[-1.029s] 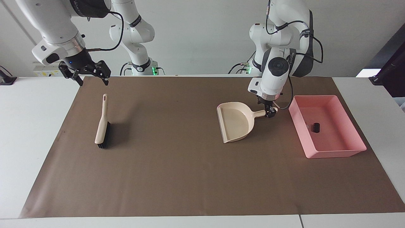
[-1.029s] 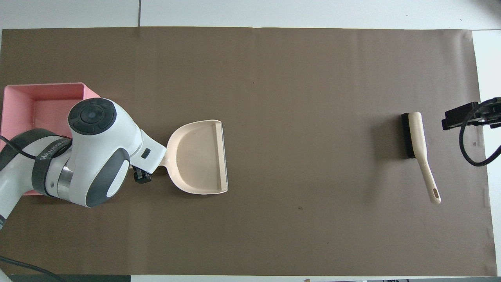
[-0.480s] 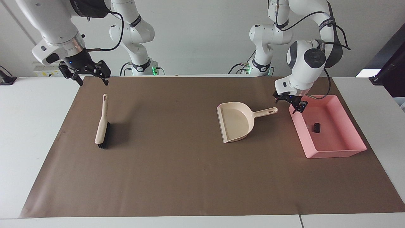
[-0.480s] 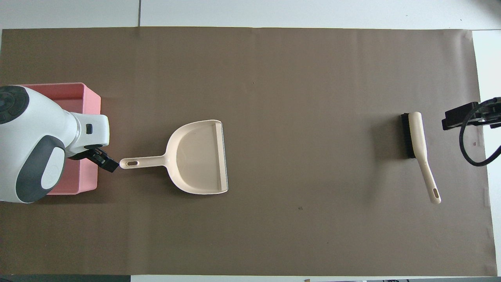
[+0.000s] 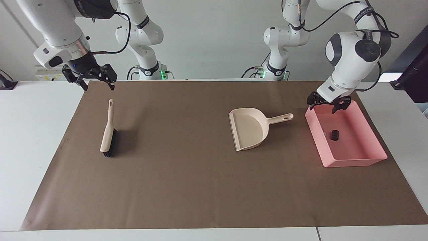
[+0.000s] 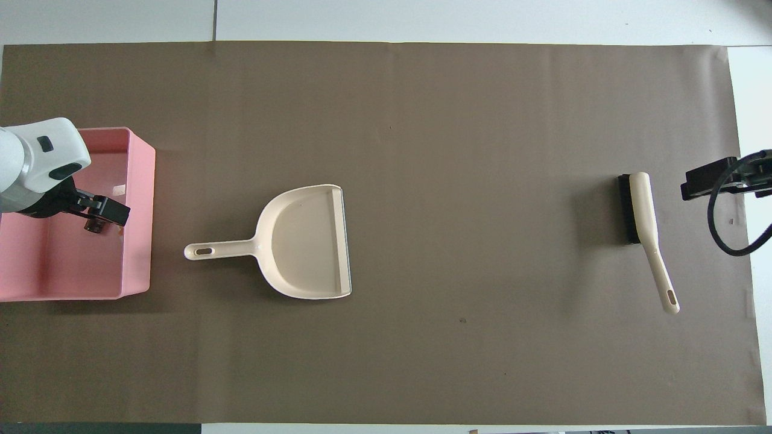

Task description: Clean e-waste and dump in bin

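Observation:
The pink bin (image 5: 354, 162) stands at the left arm's end of the table and also shows in the overhead view (image 6: 137, 241). A black block (image 5: 334, 134) lies on its floor. A small white-grey bit (image 6: 119, 190) lies in the bin close to the wall on the dustpan's side. My left gripper (image 5: 328, 107) is open and empty, up in the air over the bin's end nearest the robots; in the overhead view (image 6: 105, 214) it covers the black block. My right gripper (image 5: 98, 87) is open and empty, raised over the mat's edge near the brush's handle, and waits.
A beige dustpan (image 5: 249, 129) lies flat on the brown mat beside the bin, handle toward the bin; it looks empty (image 6: 304, 241). A beige brush (image 5: 107, 134) with black bristles lies at the right arm's end (image 6: 642, 208).
My left gripper has let go of the dustpan's handle, risen and swung over the bin. The dustpan stays where it lay. The right arm has not moved.

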Controlling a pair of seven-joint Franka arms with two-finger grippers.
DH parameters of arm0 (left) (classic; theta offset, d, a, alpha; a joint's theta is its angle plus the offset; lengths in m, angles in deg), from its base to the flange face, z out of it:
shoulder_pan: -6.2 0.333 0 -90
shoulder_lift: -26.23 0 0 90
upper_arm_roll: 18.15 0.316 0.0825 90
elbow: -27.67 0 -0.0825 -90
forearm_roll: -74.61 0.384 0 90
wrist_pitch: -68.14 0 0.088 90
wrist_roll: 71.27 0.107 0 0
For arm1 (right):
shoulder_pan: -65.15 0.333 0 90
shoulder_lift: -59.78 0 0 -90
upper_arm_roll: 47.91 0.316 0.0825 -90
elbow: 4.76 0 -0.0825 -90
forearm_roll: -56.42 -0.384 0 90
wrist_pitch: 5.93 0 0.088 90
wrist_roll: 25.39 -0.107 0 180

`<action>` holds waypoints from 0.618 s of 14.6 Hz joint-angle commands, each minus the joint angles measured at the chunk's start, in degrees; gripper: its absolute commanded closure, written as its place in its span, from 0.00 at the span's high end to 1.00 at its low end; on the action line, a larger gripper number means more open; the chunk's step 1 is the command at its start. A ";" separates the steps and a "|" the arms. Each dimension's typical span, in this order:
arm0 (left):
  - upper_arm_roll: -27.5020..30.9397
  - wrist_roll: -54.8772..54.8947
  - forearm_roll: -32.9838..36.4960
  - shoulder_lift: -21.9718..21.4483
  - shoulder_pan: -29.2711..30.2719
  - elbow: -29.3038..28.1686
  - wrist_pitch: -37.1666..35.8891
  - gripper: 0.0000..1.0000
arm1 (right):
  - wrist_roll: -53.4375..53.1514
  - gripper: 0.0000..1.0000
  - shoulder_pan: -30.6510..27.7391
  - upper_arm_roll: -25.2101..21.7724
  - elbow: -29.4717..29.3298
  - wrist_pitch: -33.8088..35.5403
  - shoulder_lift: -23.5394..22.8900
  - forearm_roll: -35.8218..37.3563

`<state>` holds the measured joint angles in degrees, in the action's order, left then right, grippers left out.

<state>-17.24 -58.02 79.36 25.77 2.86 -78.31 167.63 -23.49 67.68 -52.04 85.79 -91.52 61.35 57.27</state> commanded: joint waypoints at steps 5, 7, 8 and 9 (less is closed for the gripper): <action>-0.30 -0.94 -2.29 2.92 3.79 13.52 -10.19 0.98 | -0.32 0.99 -0.59 0.25 0.59 0.51 0.80 -0.77; -0.30 -1.82 -2.20 2.39 3.70 13.61 -12.02 0.98 | -0.32 0.99 -0.59 0.25 0.59 0.51 0.80 -0.77; -0.38 -3.48 -2.11 1.52 3.70 13.52 -13.52 0.98 | -0.32 0.99 -0.59 0.25 0.59 0.51 0.80 -0.77; -0.47 -4.71 -1.94 0.73 3.61 13.08 -14.05 0.98 | -0.32 0.99 -0.59 0.25 0.59 0.51 0.80 -0.77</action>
<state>-17.37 -60.16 77.79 27.43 6.36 -66.02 156.35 -23.49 67.68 -52.04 85.79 -91.52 61.35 57.27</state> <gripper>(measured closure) 0.022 0.004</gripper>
